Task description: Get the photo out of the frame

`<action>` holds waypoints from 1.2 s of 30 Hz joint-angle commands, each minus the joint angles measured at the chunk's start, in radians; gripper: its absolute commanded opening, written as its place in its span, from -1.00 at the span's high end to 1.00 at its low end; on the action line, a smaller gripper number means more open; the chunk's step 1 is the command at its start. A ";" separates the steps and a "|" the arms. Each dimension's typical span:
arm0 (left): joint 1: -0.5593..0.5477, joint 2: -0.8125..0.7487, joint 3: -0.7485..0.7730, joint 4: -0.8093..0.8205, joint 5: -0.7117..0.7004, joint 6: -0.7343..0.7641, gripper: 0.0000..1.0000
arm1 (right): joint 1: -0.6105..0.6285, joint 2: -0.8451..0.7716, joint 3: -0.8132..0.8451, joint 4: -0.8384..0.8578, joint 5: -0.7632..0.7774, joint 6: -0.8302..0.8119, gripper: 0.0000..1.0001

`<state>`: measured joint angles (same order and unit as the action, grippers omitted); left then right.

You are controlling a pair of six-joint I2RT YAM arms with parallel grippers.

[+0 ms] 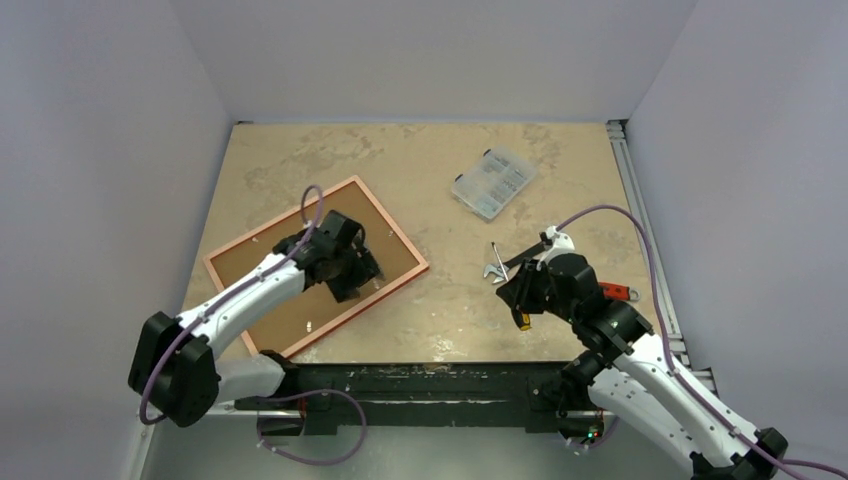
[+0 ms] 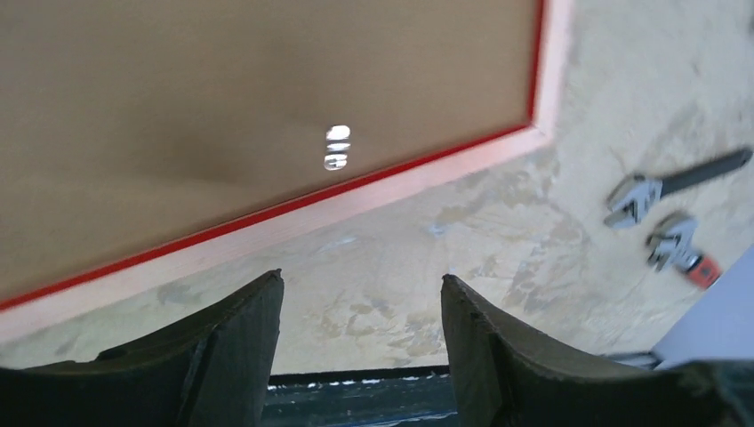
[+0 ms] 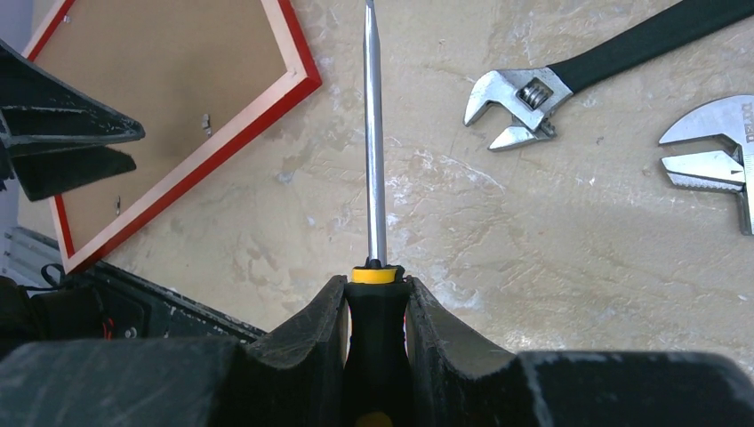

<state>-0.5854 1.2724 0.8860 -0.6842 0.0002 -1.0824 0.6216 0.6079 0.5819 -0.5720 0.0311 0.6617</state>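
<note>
The red frame point(image 1: 392, 224) lies face down on the table at left-centre. Inside it the photo shows only its brown board back point(image 1: 245, 262); the print side is hidden. My left gripper point(image 1: 362, 285) hovers over the frame's near right part, open and empty. In the left wrist view the left gripper point(image 2: 360, 280) is just past the frame's rim point(image 2: 356, 191), over bare table. My right gripper point(image 3: 374, 283) is shut on a black and yellow screwdriver point(image 3: 374, 133) whose tip points towards the back of the table.
Two adjustable wrenches point(image 3: 525, 93) point(image 3: 711, 160) lie on the table right of the screwdriver. A clear plastic parts box point(image 1: 492, 182) sits at the back centre-right. A small metal tab point(image 2: 336, 147) sits on the board near the rim. A black rail point(image 1: 420, 375) runs along the near edge.
</note>
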 commanded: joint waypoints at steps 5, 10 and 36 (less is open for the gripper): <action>0.126 -0.285 -0.203 -0.162 -0.021 -0.543 -0.57 | 0.001 -0.037 0.003 0.023 -0.018 0.008 1.00; 0.243 -0.277 -0.300 -0.115 0.125 -0.655 -0.54 | 0.001 -0.039 -0.004 0.037 -0.022 0.010 1.00; 0.317 0.018 -0.304 -0.076 0.006 -0.530 0.33 | 0.001 -0.005 -0.015 0.057 -0.023 0.003 1.00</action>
<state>-0.2710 1.2404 0.5556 -0.7261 0.2070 -1.7538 0.6216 0.5953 0.5728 -0.5701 0.0090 0.6628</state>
